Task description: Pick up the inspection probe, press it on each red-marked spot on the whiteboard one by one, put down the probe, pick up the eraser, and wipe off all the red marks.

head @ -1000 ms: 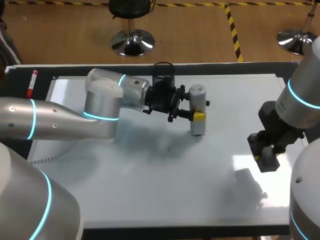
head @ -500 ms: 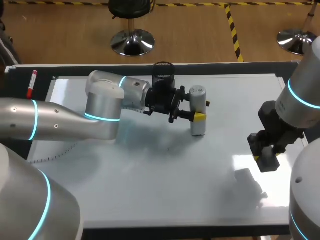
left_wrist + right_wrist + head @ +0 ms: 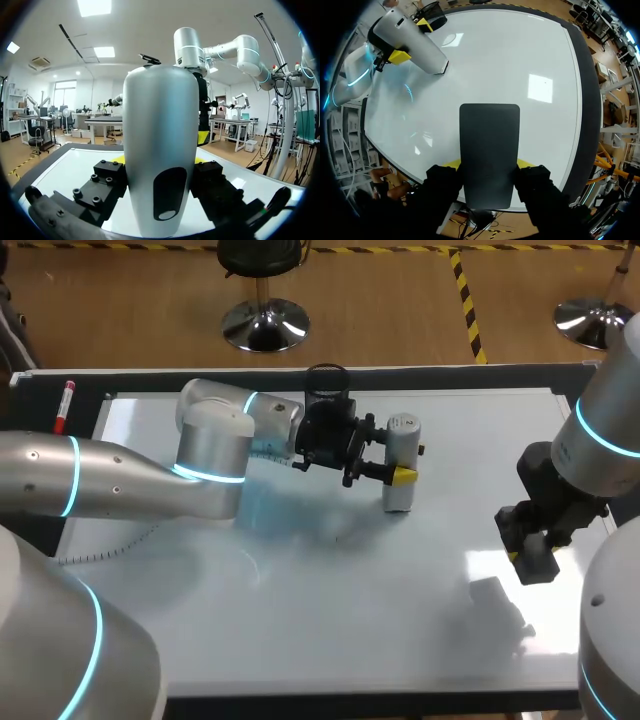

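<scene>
Head view: the left end effector (image 3: 397, 464) is closed around the inspection probe (image 3: 399, 496), one finger on each side. It holds the probe upright in the far middle of the whiteboard (image 3: 350, 620). The probe's foot seems to touch the board, though contact is hard to confirm. In the left wrist view the probe (image 3: 160, 150) fills the gap between the fingers.

The right end effector (image 3: 535, 555) clamps the dark eraser (image 3: 538, 567) and hangs above the board's right side, apparently clear of it. The right wrist view shows the eraser (image 3: 489, 150) gripped on both long edges.

No red mark can be made out on the board in any view. Both pickups look done. The probe has not yet been put down. Whether any pressing or wiping is left cannot be judged.
</scene>
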Robot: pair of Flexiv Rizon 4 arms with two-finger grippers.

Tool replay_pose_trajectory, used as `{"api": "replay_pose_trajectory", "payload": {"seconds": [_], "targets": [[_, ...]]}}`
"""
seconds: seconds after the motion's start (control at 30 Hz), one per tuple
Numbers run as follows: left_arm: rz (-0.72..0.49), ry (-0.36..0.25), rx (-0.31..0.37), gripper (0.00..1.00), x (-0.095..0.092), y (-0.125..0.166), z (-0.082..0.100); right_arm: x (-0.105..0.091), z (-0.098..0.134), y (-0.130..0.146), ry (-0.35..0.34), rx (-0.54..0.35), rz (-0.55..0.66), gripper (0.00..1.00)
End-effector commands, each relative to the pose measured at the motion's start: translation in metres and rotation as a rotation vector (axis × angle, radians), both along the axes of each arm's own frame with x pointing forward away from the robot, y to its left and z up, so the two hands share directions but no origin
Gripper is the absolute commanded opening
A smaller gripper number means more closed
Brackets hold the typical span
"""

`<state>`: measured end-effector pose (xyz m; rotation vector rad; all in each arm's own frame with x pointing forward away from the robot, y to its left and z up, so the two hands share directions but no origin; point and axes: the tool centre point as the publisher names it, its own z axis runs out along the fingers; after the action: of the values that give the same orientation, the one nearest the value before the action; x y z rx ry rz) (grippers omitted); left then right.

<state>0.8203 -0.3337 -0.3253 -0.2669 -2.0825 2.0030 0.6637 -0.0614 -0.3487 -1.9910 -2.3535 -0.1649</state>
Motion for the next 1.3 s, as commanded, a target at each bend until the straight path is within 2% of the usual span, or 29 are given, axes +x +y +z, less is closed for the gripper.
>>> {"api": "replay_pose_trajectory", "payload": {"seconds": [0.03,1.3], "targets": [[0.012,-0.002,0.004,0.0,-0.0038,0.0017,-0.0078,-0.0005,0.0004,-0.0012,-0.001,0.003,0.002,0.0],[0.015,0.006,-0.003,0.0,-0.0045,0.0069,-0.0073,-0.0005,0.0004,-0.0012,-0.001,0.003,0.002,0.0]]}}
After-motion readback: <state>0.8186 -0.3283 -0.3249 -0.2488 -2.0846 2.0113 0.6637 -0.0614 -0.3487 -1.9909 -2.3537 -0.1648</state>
